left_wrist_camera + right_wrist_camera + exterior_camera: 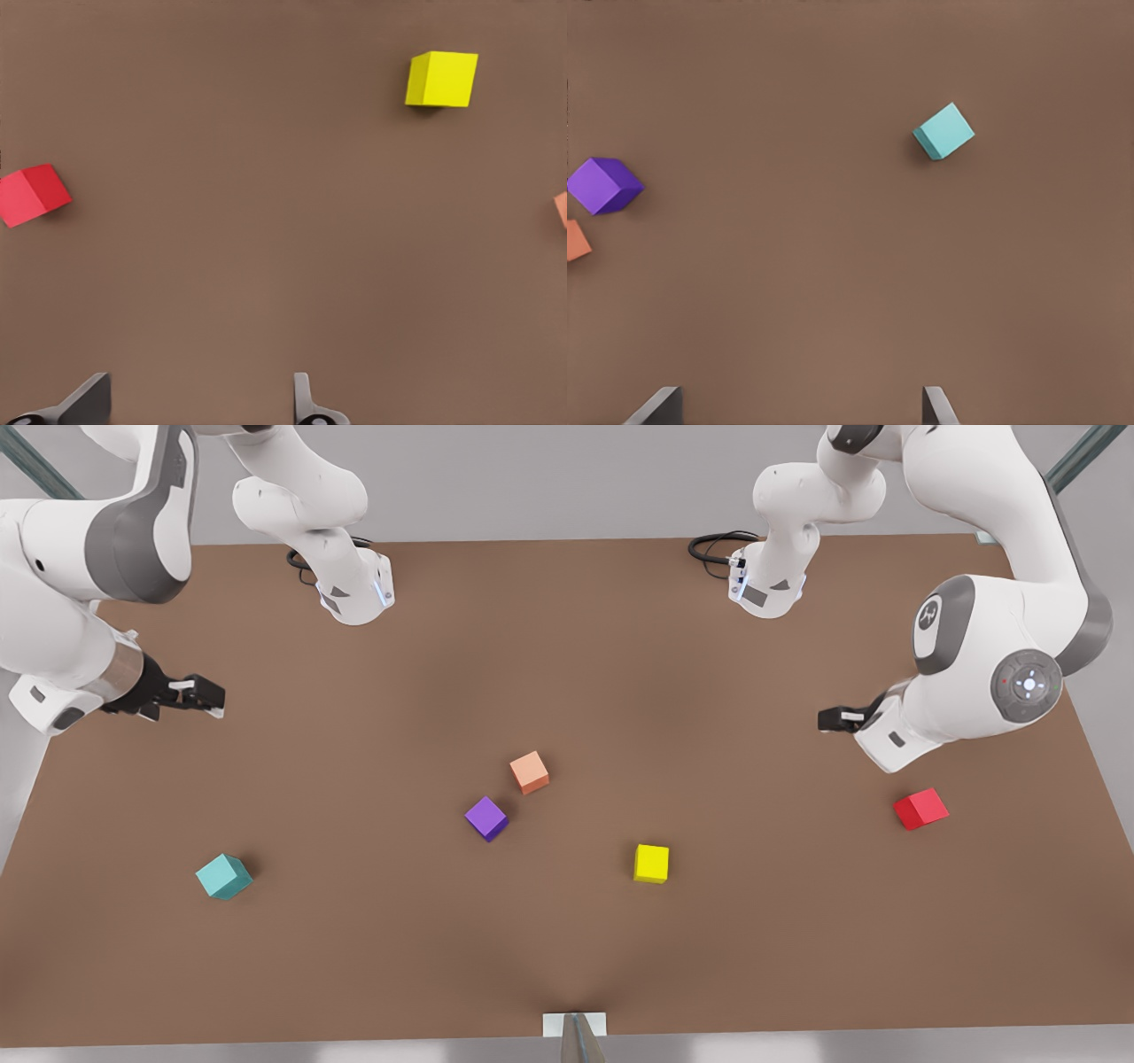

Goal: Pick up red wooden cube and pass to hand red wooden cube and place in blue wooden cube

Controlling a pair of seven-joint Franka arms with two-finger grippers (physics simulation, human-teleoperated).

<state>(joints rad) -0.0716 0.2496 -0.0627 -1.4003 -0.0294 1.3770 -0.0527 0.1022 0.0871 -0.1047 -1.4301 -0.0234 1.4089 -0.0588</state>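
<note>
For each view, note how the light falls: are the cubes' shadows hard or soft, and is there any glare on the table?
Front view: even light, no glare on the table, a faint shadow by the purple cube. Left wrist view: small soft shadow under the yellow cube. Right wrist view: the same beside the blue wooden cube.

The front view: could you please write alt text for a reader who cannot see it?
Five small cubes lie apart on a brown table: a red wooden cube near the left gripper at the front view's right, a blue wooden cube below the right gripper at its left, and salmon-orange, purple and yellow cubes between. Both grippers hang empty.
</note>
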